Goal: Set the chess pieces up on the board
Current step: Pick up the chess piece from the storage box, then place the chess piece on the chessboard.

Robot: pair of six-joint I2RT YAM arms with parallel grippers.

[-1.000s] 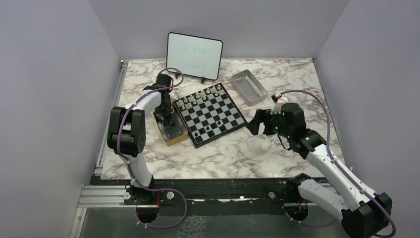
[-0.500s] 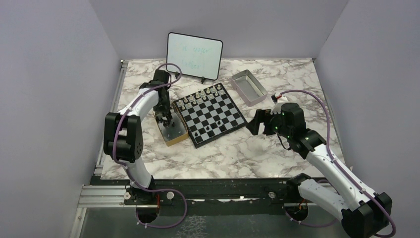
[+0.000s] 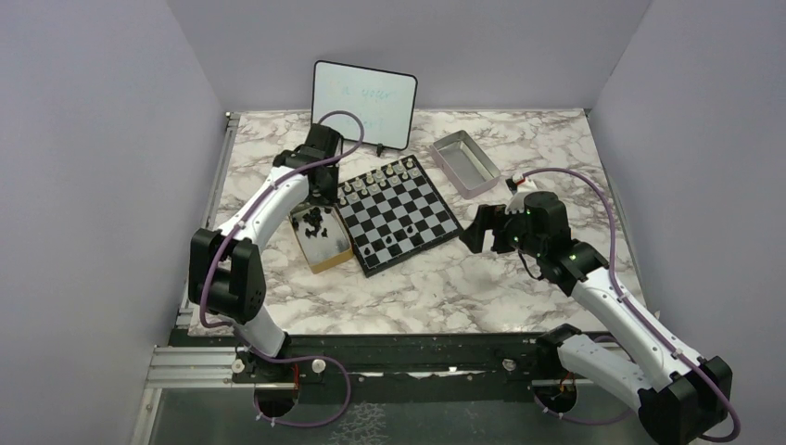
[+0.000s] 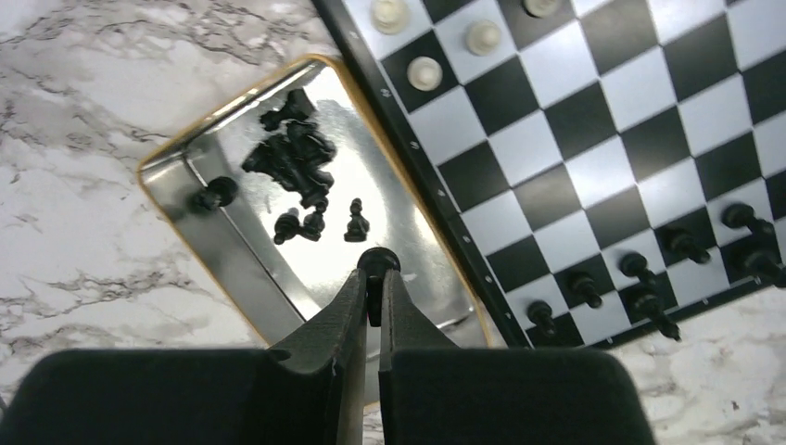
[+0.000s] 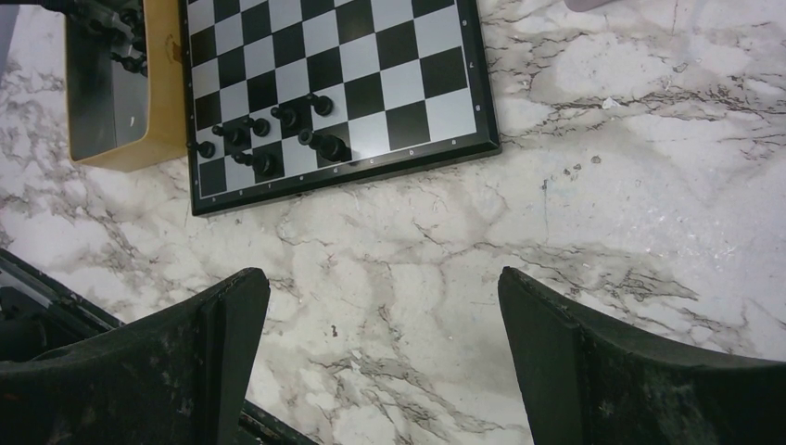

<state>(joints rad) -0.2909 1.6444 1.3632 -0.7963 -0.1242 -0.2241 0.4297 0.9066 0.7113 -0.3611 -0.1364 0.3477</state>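
The board (image 3: 397, 213) lies mid-table, with pale figures along its far rows and several black chess pieces (image 4: 649, 278) on its near rows (image 5: 278, 130). More black pieces (image 4: 295, 158) lie heaped in the tan box (image 3: 320, 239) just left of the board. My left gripper (image 4: 378, 278) hangs above that box, shut on one black piece (image 4: 378, 261) whose round end shows between the fingertips. From above, the left gripper (image 3: 326, 190) sits over the box's far end. My right gripper (image 5: 385, 287) stands open over bare marble right of the board (image 5: 334, 83), holding nothing.
A grey metal tray (image 3: 465, 162) sits at the back right of the board. A small whiteboard (image 3: 363, 104) stands at the back edge. The side walls close in on the marble table on both sides.
My left arm has risen out of the tan box and drawn back toward the far side with a black piece in its fingers; the heap in the box now shows. The right arm has stayed still.
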